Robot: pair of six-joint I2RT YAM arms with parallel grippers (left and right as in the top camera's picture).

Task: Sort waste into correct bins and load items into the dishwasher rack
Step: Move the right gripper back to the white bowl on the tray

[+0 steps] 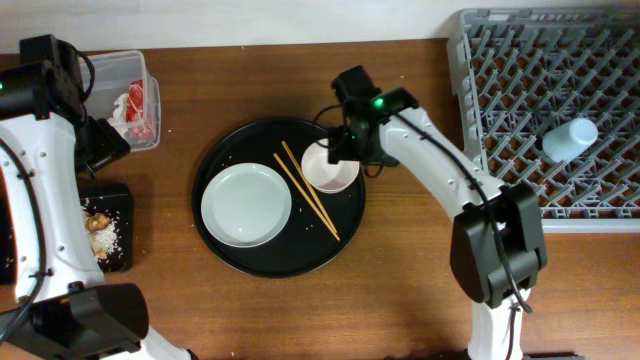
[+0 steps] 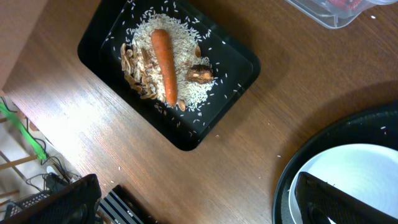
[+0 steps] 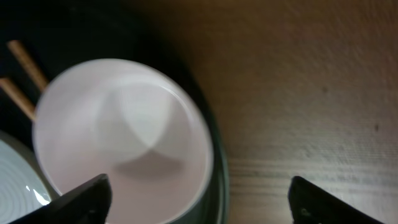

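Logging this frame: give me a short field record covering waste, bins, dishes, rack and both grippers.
flat black tray: holds carrot lying on rice
clear tub: holds red wrapper and white tissue
round black tray: carries plate, small white bowl, chopsticks
rack: light-blue cup inside
left gripper: open, empty, near the flat tray
right gripper: open, jaws straddling the bowl's rim
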